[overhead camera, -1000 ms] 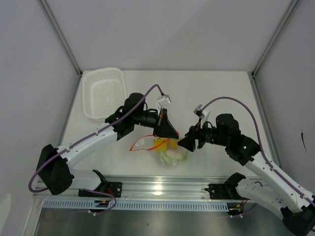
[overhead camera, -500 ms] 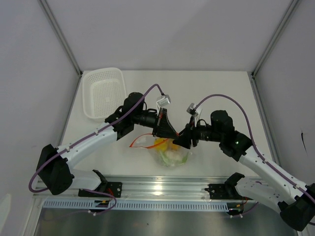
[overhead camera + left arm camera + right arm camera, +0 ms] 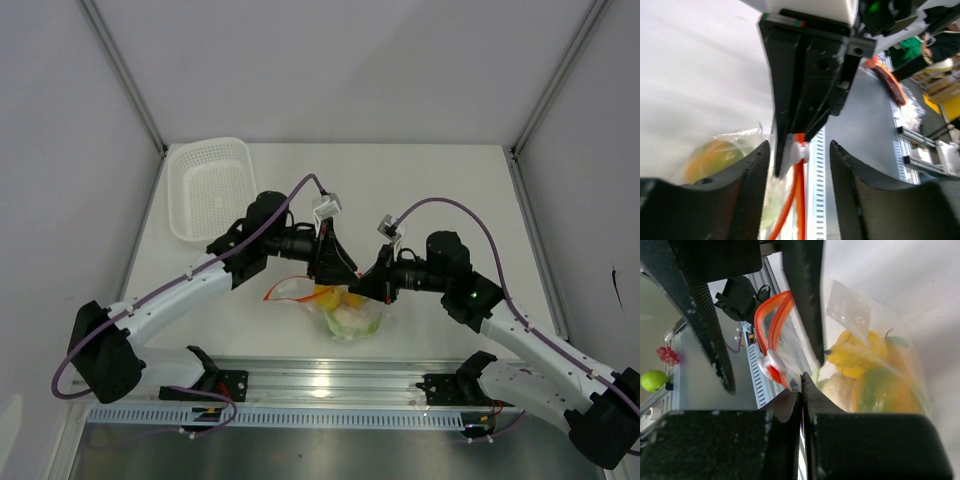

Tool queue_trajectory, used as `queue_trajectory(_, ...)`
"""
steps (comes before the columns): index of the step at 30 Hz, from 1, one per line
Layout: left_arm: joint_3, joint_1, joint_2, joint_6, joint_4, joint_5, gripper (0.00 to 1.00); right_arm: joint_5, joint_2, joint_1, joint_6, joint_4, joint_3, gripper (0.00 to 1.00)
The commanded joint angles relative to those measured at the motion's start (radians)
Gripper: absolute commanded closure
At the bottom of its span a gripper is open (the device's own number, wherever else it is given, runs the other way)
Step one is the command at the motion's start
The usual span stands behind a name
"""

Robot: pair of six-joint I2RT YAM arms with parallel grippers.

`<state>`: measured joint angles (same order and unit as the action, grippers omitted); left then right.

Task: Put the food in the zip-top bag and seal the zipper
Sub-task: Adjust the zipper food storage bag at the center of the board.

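Observation:
The clear zip-top bag (image 3: pixel 345 312) lies on the table between both arms, with the food (image 3: pixel 340 300) inside: yellow fruit (image 3: pixel 855 352) and an orange-green fruit (image 3: pixel 885 390) show through the plastic. My right gripper (image 3: pixel 801 377) is shut on the bag's edge right beside the zipper's white slider (image 3: pixel 772 362). The orange-red zipper (image 3: pixel 799 200) runs up between the fingers of my left gripper (image 3: pixel 799 147), which stands open and touches neither strip nor slider. In the top view the left gripper (image 3: pixel 340 270) and right gripper (image 3: pixel 368 285) almost meet above the bag.
A white mesh basket (image 3: pixel 210 190) stands at the back left of the table. The metal rail (image 3: pixel 320 385) with the arm bases runs along the near edge. Grey walls close in the left, right and back.
The right gripper has moved left to the bag's mouth and shut on its edge. The left gripper, shut before, has opened and let go.

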<state>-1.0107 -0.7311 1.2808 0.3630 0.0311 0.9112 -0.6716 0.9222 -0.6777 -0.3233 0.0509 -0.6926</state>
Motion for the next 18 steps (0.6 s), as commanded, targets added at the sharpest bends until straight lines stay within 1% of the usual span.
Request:
queue_trajectory(1, 0.027, 0.002, -0.064, -0.067, 0.010, -0.072, 0.43, -0.017, -0.046, 0.001, -0.039, -0.102, -0.001, 1.00)
queue_trajectory(2, 0.029, 0.001, -0.063, -0.076, 0.015, -0.072, 0.39, -0.017, -0.048, 0.003, -0.045, -0.097, 0.002, 1.00)
queue_trajectory(5, 0.053, 0.001, -0.063, -0.075, 0.010, -0.058, 0.38, -0.023, -0.052, 0.015, -0.052, -0.094, 0.001, 1.00)
queue_trajectory(8, 0.075, 0.001, -0.070, -0.081, 0.015, -0.078, 0.39, -0.032, -0.054, 0.029, -0.069, -0.102, 0.001, 1.00)
queue_trajectory(10, 0.081, 0.001, -0.078, -0.085, 0.020, -0.084, 0.42, -0.036, -0.048, 0.036, -0.082, -0.102, -0.002, 1.00)
queue_trajectory(13, 0.095, -0.001, -0.092, -0.088, 0.026, -0.101, 0.53, -0.045, -0.043, 0.049, -0.100, -0.108, -0.002, 1.00)
queue_trajectory(14, 0.098, -0.001, -0.097, -0.090, 0.027, -0.106, 0.61, -0.043, -0.043, 0.050, -0.100, -0.109, -0.001, 1.00)
queue_trajectory(16, 0.098, -0.002, -0.098, -0.090, 0.033, -0.115, 0.71, -0.040, -0.045, 0.061, -0.092, -0.097, 0.001, 1.00)
queue_trajectory(17, 0.095, -0.001, -0.094, -0.091, 0.038, -0.115, 0.89, -0.043, -0.043, 0.066, -0.085, -0.088, -0.001, 0.99)
queue_trajectory(18, 0.093, -0.001, -0.089, -0.091, 0.041, -0.112, 0.95, -0.052, -0.040, 0.073, -0.076, -0.080, -0.002, 0.94)
